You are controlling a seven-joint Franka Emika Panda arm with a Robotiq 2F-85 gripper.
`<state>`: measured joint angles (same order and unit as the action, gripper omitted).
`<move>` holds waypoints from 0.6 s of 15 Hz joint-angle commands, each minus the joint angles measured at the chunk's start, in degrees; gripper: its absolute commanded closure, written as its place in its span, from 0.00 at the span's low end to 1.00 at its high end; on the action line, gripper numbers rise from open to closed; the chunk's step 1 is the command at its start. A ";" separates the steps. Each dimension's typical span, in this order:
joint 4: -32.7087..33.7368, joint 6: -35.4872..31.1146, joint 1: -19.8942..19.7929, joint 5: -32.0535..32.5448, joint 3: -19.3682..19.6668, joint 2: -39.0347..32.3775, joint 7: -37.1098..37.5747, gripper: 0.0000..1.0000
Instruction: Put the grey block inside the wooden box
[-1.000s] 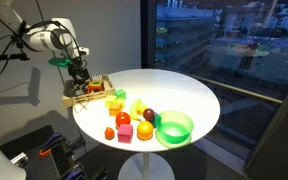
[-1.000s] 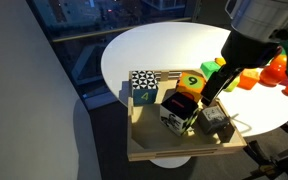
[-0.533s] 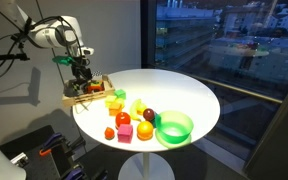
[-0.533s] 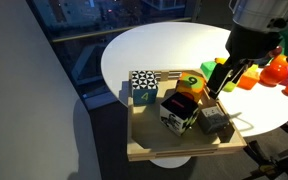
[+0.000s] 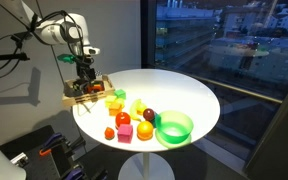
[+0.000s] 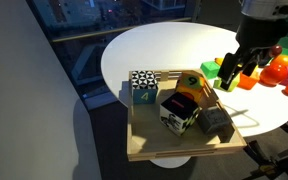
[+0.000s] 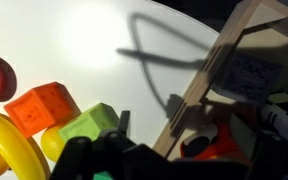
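The grey block (image 6: pixel 216 122) lies inside the wooden box (image 6: pixel 144 148), at its near right corner, next to a white-and-black block (image 6: pixel 177 117), a yellow block marked 9 (image 6: pixel 191 88) and a patterned block marked 4 (image 6: pixel 142 87). The box sits at the table's edge in both exterior views (image 5: pixel 84 94). My gripper (image 6: pixel 240 72) hangs above the box's far side, open and empty. It also shows in an exterior view (image 5: pixel 84 69). The wrist view shows the box's slatted rim (image 7: pixel 196 95).
Beside the box lie a green block (image 7: pixel 89 125), an orange block (image 7: pixel 44 105) and a yellow banana (image 7: pixel 9 145). Toy fruit and blocks (image 5: pixel 129 120) and a green bowl (image 5: pixel 174 127) sit on the round white table (image 5: pixel 189 95). A window stands behind it.
My gripper has moved a little sideways. The grey block stays in the box where the gripper was.
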<state>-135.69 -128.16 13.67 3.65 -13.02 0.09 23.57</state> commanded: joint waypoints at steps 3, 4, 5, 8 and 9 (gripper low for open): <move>0.86 6.64 -2.01 -2.23 1.66 2.55 -2.60 0.00; 0.81 7.84 -2.42 -2.32 2.03 3.10 -2.78 0.00; 0.80 9.18 -2.84 -2.20 2.36 3.71 -2.92 0.00; 0.89 13.75 -4.19 -1.91 3.43 6.01 -2.88 0.00; 0.98 15.11 -4.61 -1.83 3.74 6.74 -2.89 0.00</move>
<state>-135.25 -117.69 10.29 2.76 -10.12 3.85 22.22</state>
